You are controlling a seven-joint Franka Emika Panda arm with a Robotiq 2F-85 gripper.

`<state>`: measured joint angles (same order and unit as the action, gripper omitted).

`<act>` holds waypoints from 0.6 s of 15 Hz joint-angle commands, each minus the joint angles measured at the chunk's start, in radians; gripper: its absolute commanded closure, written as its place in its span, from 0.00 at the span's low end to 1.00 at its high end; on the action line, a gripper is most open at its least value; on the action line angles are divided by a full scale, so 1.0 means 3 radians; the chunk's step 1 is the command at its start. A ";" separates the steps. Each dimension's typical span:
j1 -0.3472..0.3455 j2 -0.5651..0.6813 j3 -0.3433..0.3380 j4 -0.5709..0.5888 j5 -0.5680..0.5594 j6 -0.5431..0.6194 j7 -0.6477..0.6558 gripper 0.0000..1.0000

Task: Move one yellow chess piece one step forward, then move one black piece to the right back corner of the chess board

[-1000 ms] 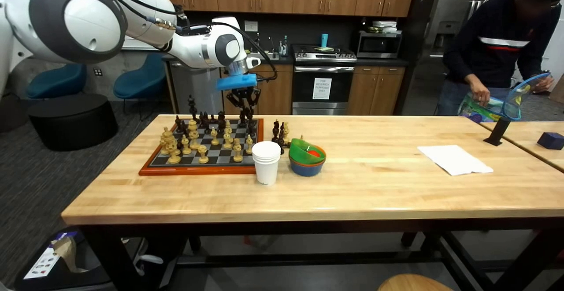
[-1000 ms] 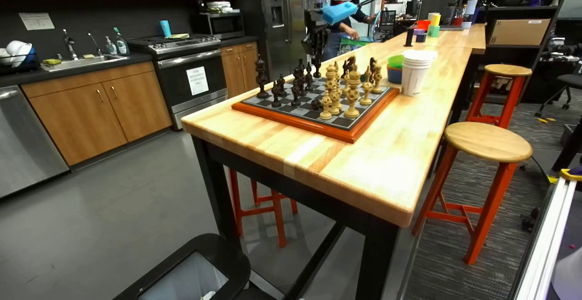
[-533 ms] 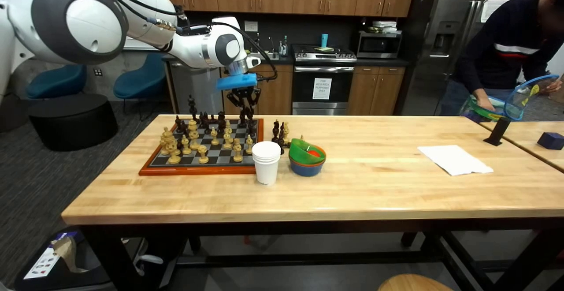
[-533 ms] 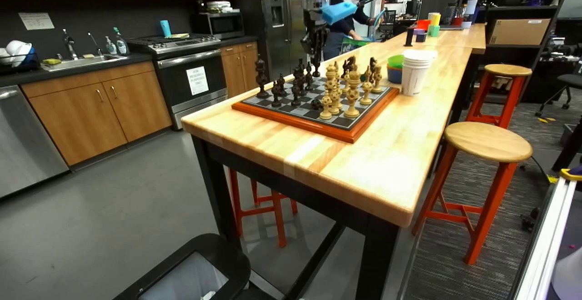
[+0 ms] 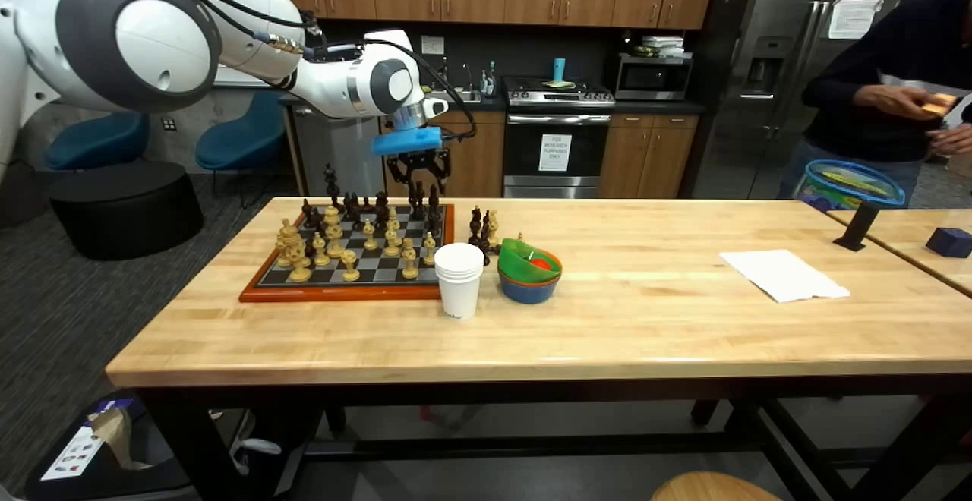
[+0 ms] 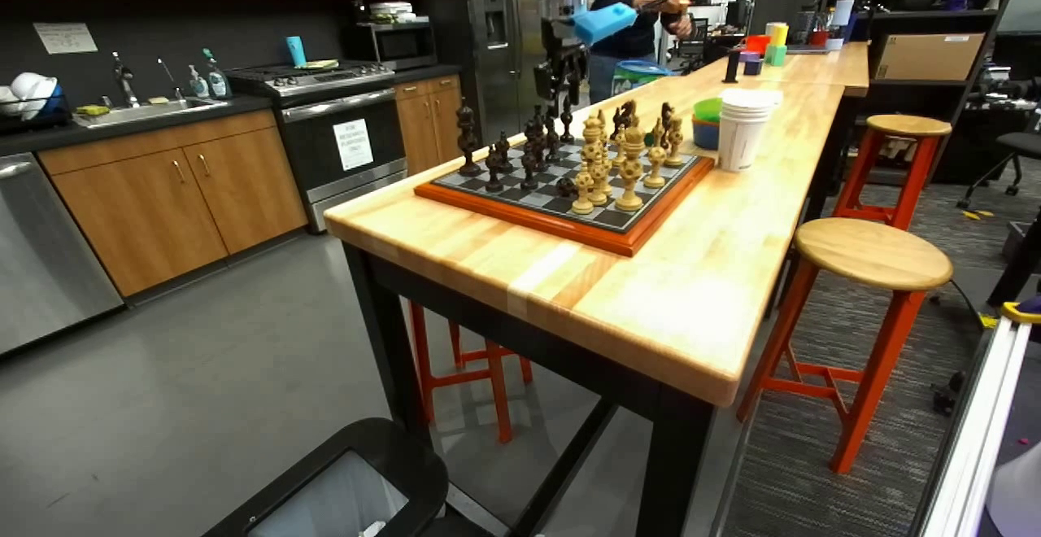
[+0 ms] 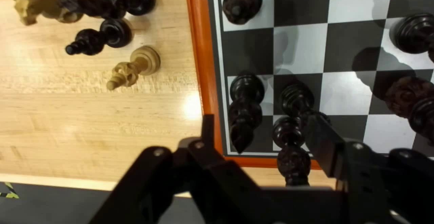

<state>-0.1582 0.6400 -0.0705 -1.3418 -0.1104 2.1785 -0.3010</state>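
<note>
The chess board (image 5: 357,294) lies on the table with several yellow pieces (image 5: 298,266) on its near half and several black pieces (image 5: 382,209) towards the far side. In the wrist view the far corner shows a black piece (image 7: 245,110) by the side border and another black piece (image 7: 293,159) on the last row. A third black piece (image 7: 296,98) stands beside them, close to one finger. My gripper (image 7: 261,125) is open with its fingers spread around this corner and holds nothing. In both exterior views the gripper (image 5: 418,171) (image 6: 559,98) hangs above the far corner pieces.
Loose black and yellow pieces (image 7: 145,61) stand on the table beside the board. White cups (image 5: 459,281) and stacked bowls (image 5: 529,281) stand at the near corner. A black piece (image 6: 566,187) lies on its side on the board. A person (image 5: 888,106) stands behind a tub (image 5: 849,186).
My gripper's fingers have spread from nearly together to wide apart, above the far corner pieces. The arm has hardly moved. The person has lifted their hands from the tub.
</note>
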 commanded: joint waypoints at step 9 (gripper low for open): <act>-0.0012 -0.0022 -0.0032 -0.0013 -0.0043 0.0013 0.0109 0.39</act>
<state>-0.1699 0.6399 -0.0762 -1.3418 -0.1104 2.1791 -0.2952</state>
